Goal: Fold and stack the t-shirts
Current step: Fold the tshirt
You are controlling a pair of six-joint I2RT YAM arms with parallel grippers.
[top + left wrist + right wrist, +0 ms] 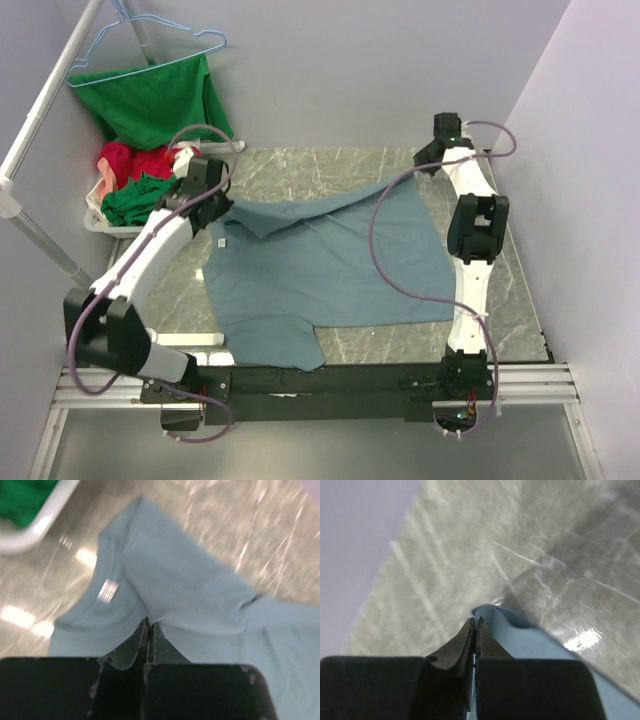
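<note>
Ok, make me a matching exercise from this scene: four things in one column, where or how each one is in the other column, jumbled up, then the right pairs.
Things:
1. hanger
2. red shirt
3. grey-blue t-shirt
4. basket

Descriptions:
a. spread on the table, pinched by the left gripper and the right gripper, both shut
b. white, at the table's left edge
c. light blue, carrying a green shirt
d. bundled in the basket

Pairs: 1-c, 2-d, 3-a, 4-b
</note>
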